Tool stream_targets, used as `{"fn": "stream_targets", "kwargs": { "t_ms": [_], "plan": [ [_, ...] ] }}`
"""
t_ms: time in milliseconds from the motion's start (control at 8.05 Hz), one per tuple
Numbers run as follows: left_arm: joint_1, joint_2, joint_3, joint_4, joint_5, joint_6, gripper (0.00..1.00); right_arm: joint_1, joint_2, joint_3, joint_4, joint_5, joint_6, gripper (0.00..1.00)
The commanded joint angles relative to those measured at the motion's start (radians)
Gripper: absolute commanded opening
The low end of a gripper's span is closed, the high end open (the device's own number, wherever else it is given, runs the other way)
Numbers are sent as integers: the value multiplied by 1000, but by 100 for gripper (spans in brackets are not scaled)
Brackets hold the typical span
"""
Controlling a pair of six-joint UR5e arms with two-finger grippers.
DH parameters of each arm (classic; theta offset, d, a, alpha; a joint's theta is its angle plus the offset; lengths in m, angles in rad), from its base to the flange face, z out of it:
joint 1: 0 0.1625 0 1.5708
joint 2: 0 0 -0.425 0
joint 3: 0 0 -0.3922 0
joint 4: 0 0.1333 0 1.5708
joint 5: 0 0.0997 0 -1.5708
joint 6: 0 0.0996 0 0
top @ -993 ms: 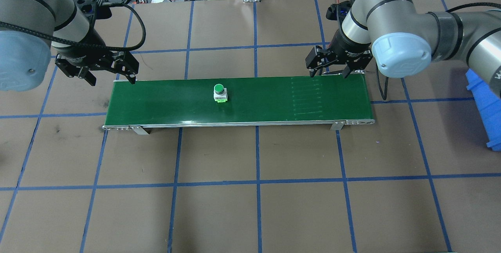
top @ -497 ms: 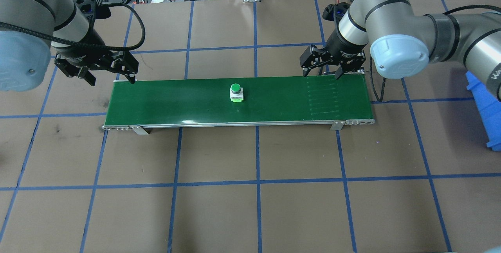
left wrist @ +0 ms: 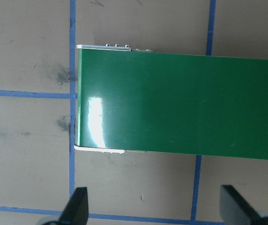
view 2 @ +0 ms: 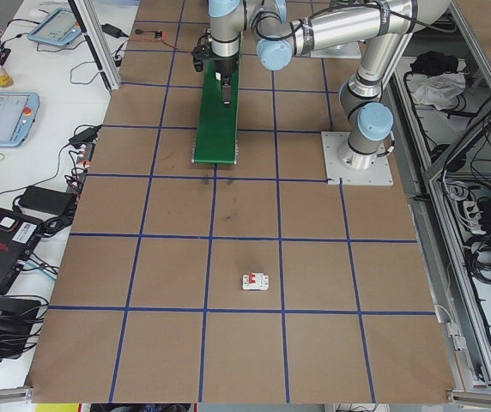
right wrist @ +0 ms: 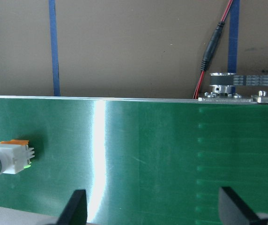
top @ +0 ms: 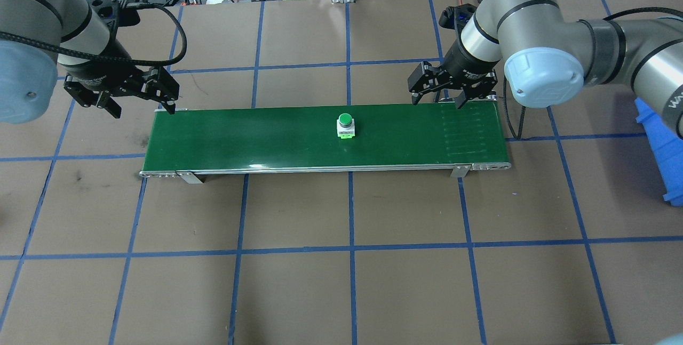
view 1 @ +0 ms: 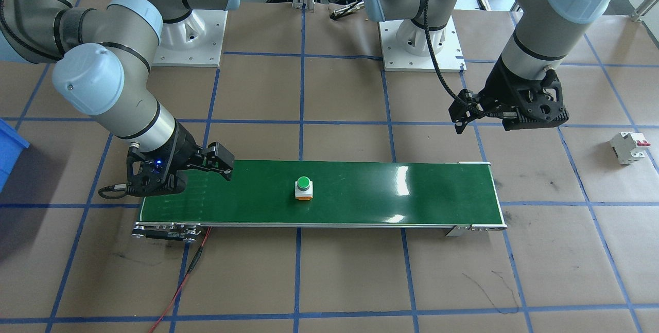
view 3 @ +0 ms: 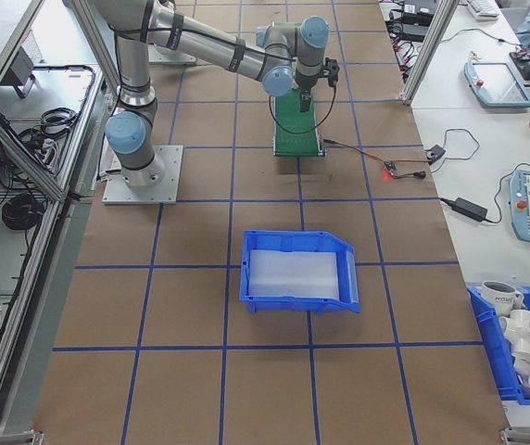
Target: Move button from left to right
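Item: the button (top: 346,125), green cap up, white body, orange base, standing upright near the middle of the green conveyor belt (top: 240,137), untouched by either of my tools. My right gripper (top: 437,91) hangs over the belt toward its right end, fingers spread wide and grasping nothing; the button lies on the belt to its left, well apart, and appears at the left edge of my right wrist view (right wrist: 7,158), outside the span of my fingertips (right wrist: 75,206). My left gripper (top: 140,101) sits just off the belt's left end, fingers likewise spread and empty; the button is farther from it than from the right one, and my left wrist view shows only bare belt (left wrist: 181,101) and brown table (left wrist: 26,61). Also present: a white circuit breaker (view 1: 628,147) with a red toggle, lying on the table beyond the belt's left end; a blue bin (view 3: 297,271) on the table on my right side.
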Motion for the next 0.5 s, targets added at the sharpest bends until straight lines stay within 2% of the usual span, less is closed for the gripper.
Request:
{"fn": "stream_targets", "kwargs": {
  "t_ms": [0, 248, 373],
  "plan": [
    [5, -3, 1, 5, -1, 0, 100, 0, 1, 1, 0, 5, 1, 100],
    [3, -3, 1, 5, 0, -2, 100, 2, 1, 1, 0, 58, 27, 100],
    [5, -3, -1, 1, 2, 0, 100, 3, 1, 1, 0, 62, 47, 100]
  ]
}}
